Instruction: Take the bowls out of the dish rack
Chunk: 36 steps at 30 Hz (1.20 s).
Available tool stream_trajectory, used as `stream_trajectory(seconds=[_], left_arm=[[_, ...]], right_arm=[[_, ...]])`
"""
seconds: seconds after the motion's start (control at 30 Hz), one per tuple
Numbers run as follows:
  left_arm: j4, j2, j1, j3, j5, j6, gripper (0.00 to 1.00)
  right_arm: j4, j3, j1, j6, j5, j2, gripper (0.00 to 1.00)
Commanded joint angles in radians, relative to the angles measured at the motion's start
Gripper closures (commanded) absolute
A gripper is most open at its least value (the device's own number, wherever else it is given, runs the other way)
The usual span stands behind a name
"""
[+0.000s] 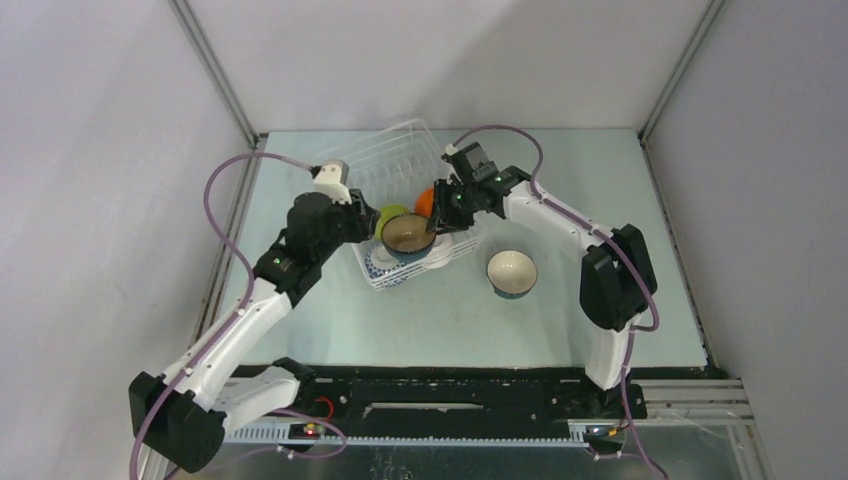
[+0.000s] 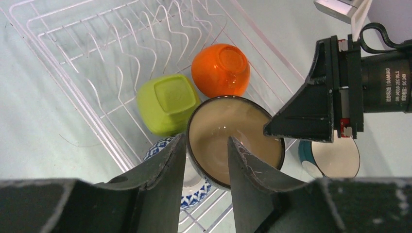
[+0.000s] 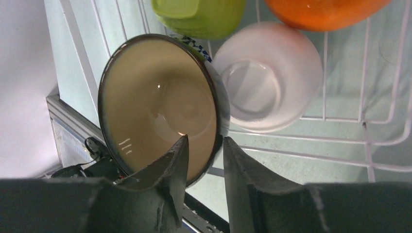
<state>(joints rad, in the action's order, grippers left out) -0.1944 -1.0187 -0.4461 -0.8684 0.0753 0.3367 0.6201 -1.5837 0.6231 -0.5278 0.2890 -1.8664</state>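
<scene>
A dark bowl with a brown inside (image 1: 408, 235) rests tilted at the near end of the white wire dish rack (image 1: 395, 150). My left gripper (image 1: 378, 228) straddles its left rim (image 2: 206, 141), one finger inside and one outside, not yet shut on it. My right gripper (image 1: 437, 222) straddles the opposite rim (image 3: 205, 141) with a narrow gap, still closing on it. In the rack lie a lime green bowl (image 2: 167, 102), an orange bowl (image 2: 221, 70), a white bowl (image 3: 267, 77) and a blue-and-white patterned bowl (image 2: 158, 148), upside down. A teal-and-white bowl (image 1: 511, 272) stands upright on the table.
The rack's upright tines (image 2: 126, 39) fill its far half with no bowls among them. The teal-and-white bowl sits just right of the rack's near corner. Grey walls close in the table on the left, back and right.
</scene>
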Motion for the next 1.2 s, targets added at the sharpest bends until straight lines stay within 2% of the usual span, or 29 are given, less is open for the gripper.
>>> stream_trajectory(seconds=[0.0,0.07,0.1,0.47,0.57,0.63,1.17], left_arm=[[0.041,0.046,0.012,0.038,0.012,0.022,0.55],[0.046,0.057,0.013,0.05,0.017,0.028,0.56],[0.05,0.063,0.014,0.055,0.023,0.032,0.56],[0.065,0.091,0.017,0.085,0.027,0.036,0.56],[0.069,0.088,0.017,0.086,0.025,0.038,0.56],[0.073,0.086,0.017,0.086,0.021,0.039,0.55],[0.084,0.15,0.018,0.089,0.034,0.07,0.53]], right_arm=[[0.034,-0.076,0.021,-0.013,-0.01,-0.042,0.63],[0.042,-0.087,0.025,-0.017,-0.003,-0.056,0.72],[0.043,-0.09,0.026,-0.017,-0.003,-0.057,0.74],[0.132,-0.172,0.045,0.017,-0.057,-0.117,0.7],[0.148,-0.189,0.047,0.022,-0.058,-0.132,0.8],[0.156,-0.198,0.047,0.024,-0.061,-0.134,1.0],[0.151,-0.251,0.0,0.04,-0.075,0.029,1.0]])
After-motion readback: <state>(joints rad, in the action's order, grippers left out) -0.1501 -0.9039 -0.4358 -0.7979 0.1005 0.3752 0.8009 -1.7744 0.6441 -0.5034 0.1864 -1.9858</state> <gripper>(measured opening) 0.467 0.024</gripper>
